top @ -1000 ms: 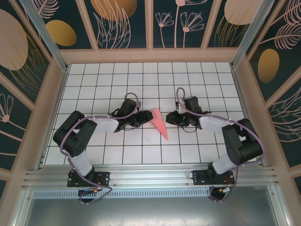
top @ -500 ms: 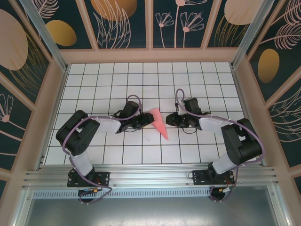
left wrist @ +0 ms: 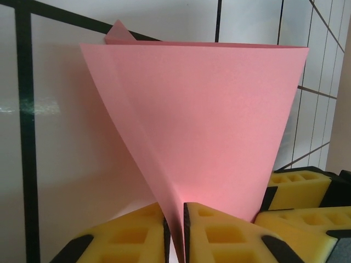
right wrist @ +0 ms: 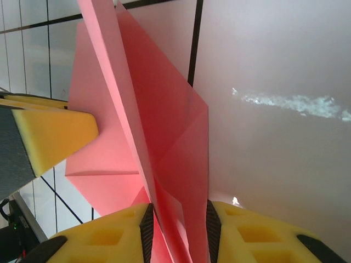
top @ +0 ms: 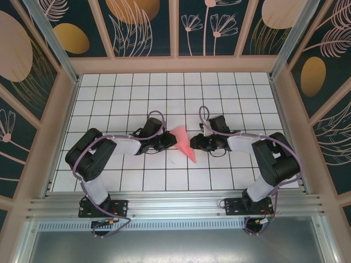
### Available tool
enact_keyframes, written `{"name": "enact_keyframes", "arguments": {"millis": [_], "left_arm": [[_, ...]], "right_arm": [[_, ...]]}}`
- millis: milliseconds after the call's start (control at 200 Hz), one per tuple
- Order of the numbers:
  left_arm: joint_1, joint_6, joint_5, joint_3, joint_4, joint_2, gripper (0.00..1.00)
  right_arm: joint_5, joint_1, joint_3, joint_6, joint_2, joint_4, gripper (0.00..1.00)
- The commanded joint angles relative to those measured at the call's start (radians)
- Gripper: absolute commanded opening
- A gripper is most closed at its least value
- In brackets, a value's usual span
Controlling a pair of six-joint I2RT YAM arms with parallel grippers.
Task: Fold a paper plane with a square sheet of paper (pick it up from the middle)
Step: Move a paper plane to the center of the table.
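Note:
The salmon-pink sheet is folded into a narrow paper plane (top: 185,143) at the table's middle, with its sharp tip toward the near edge. My left gripper (top: 171,140) is shut on the plane's left side. In the left wrist view the pads pinch a thin fold of the paper plane (left wrist: 203,126) at the left gripper (left wrist: 175,233). My right gripper (top: 194,143) reaches the plane from the right. In the right wrist view its jaws stand apart with the layered paper plane (right wrist: 164,137) between them, at the right gripper (right wrist: 178,233).
The white grid table (top: 230,93) is walled by a wooden frame with dark patterned panels (top: 170,60). An aluminium rail (top: 175,205) runs along the near edge by the arm bases. A yellow fingertip (right wrist: 49,131) of the left gripper lies beside the paper.
My right gripper has slid left until its jaws are around the plane's right edge. The left gripper barely moved and closed on the paper.

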Motion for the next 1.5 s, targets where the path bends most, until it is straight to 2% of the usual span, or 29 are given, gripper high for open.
{"name": "enact_keyframes", "arguments": {"millis": [0,280,625,821,981,1161,1301,1496], "left_arm": [[-0.004,0.024,-0.008,0.025,-0.029,0.015,0.15],[-0.003,0.064,-0.002,0.058,-0.071,0.015,0.05],[-0.003,0.081,0.0,0.047,-0.09,0.027,0.04],[-0.004,0.081,0.0,0.048,-0.087,0.031,0.04],[-0.003,0.081,-0.001,0.043,-0.082,0.03,0.04],[-0.004,0.075,-0.001,0.028,-0.07,0.029,0.04],[-0.004,0.07,-0.01,0.01,-0.059,0.02,0.04],[-0.003,0.059,-0.024,-0.003,-0.043,-0.001,0.08]], "right_arm": [[-0.004,0.009,0.026,-0.025,-0.004,0.006,0.33],[-0.041,0.013,0.023,-0.041,-0.004,0.022,0.34],[-0.079,0.044,0.056,-0.074,0.019,0.021,0.35],[-0.027,0.08,0.087,-0.097,0.031,-0.026,0.36],[0.109,0.127,0.119,-0.128,0.048,-0.105,0.37],[0.195,0.176,0.149,-0.147,0.068,-0.153,0.36],[0.273,0.207,0.171,-0.143,0.075,-0.195,0.28],[0.383,0.246,0.202,-0.132,0.068,-0.255,0.05]]}}
